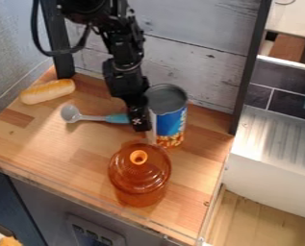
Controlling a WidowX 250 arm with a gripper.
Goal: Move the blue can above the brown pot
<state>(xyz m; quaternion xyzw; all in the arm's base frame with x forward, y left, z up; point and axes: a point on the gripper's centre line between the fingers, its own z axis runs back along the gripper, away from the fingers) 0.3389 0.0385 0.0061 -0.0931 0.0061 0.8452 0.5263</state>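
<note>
Here's the black arm (123,62), coming in from the top of the camera view, and down at its end hangs the tool (140,124), right up against the near left side of the blue can (172,122), or just beside it. Is it open, is it closed, has it got hold of the can? From here I can't tell! Whether the can touches the wood beneath it, I can't say either.

The can itself is upright, grey on top, blue around the middle, with an orange-and-brown band low down. And look just in front of it: the brown pot (140,175), see-through amber, its lid on and an orange knob (138,156) right in the centre. So the can is behind the pot and a little to the right, not over it.

Over to the left, a spoon (69,114) lies on the wooden worktop (55,146), pale bowl pointing away from the can, teal handle running towards the tool. Beyond that, near the back left corner, there's a bread roll (48,91), lying at a slant. Pale planks (193,60) stand behind the lot, between two dark posts, and off to the right sits a ribbed metal surface (276,137) below dark tiles (280,74).
</note>
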